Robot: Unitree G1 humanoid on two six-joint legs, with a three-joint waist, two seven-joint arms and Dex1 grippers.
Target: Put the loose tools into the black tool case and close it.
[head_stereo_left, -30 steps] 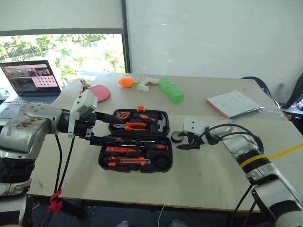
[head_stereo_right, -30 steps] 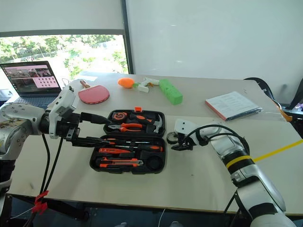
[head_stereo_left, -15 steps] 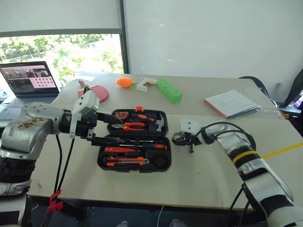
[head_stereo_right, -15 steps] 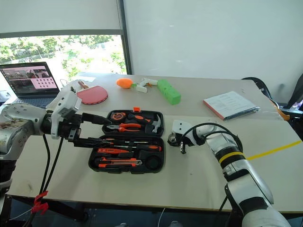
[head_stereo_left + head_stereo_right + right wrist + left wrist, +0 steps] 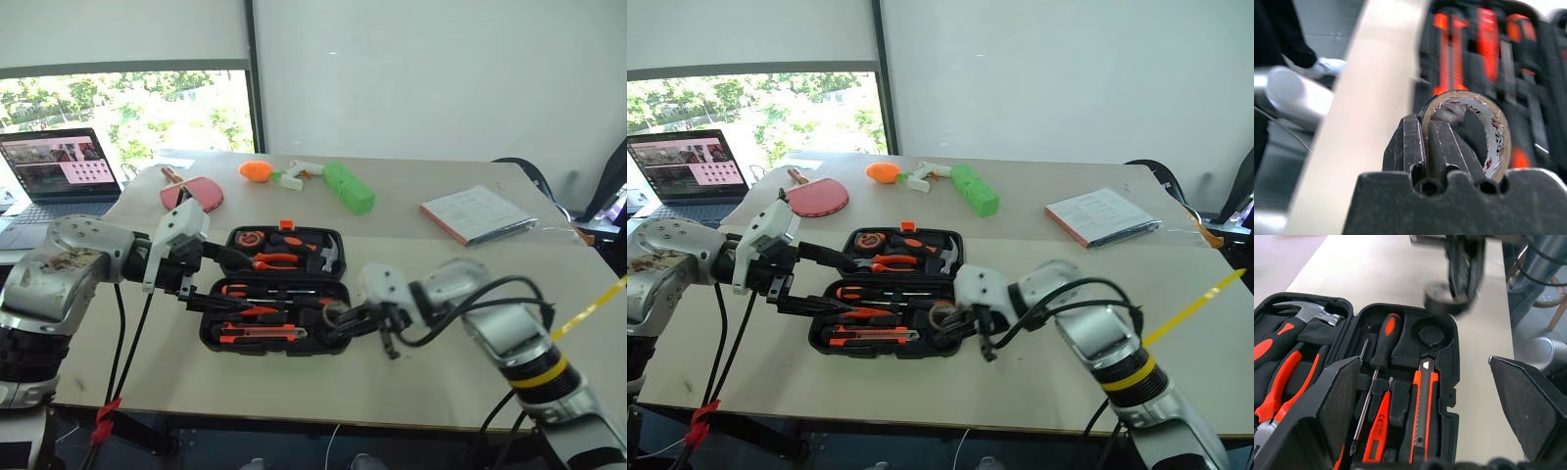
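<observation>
Right tool is clamped tight on the wall of the tape roll, one finger inside the ring and one outside, and the roll hangs off the tool's tip just above the near right corner of the black tool case. In the left wrist view the roll shows as a dark blur just past the round empty slot, not down in it.

Left tool stands wide, nothing between its fingers, and it reaches over the left end of the case, one finger above the lid half and one above the tray half. Straight ahead of it the case lies open and flat on the desk.

Close to the left tool, the tray half holds a screwdriver, a slim orange-red tool beside it, and a utility knife along the near edge, each seated in its moulded slot. The lid half, on the far side of that tool, carries the hammer and orange-handled pliers. The small orange latch sticks up at the far rim.

Well beyond both tools: a red paddle, a green block, a laptop and a notebook.
</observation>
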